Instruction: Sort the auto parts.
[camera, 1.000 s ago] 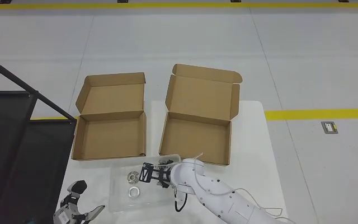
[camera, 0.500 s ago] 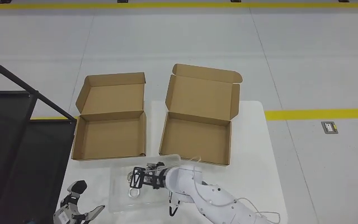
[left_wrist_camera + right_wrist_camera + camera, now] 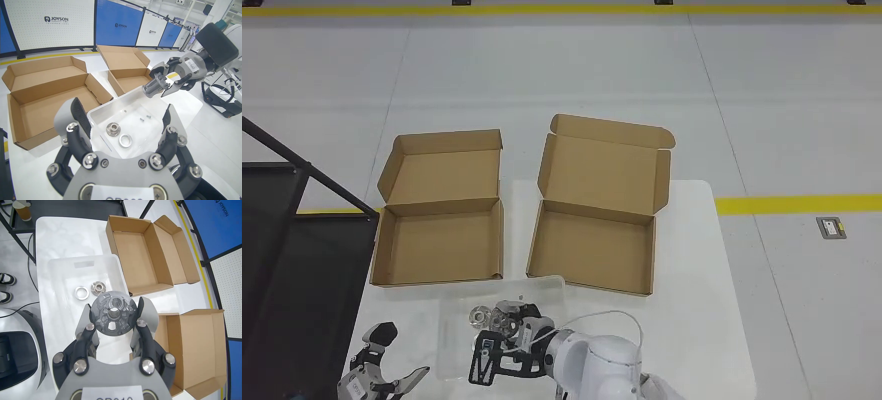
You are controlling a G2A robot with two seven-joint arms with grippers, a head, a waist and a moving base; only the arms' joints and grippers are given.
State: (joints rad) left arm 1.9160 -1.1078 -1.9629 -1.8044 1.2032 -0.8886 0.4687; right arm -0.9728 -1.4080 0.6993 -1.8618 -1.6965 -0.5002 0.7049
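Observation:
My right gripper is shut on a dark round hub part, held in the air over the white tray. The left wrist view shows that gripper with the hub above the tray's far rim. A flanged metal nut and a silver ring lie in the tray, with two small screws beyond them. My left gripper stands open and holds nothing, at the tray's near side; in the top view it sits at the table's front left corner.
Two open cardboard boxes with nothing in them stand behind the tray, one on the left and one on the right. A dark rack borders the table's left side. Bare white table lies to the right of the tray.
My right gripper has risen from the tray's back right corner with the dark hub and shifted left and toward the front edge. The left arm has stayed still.

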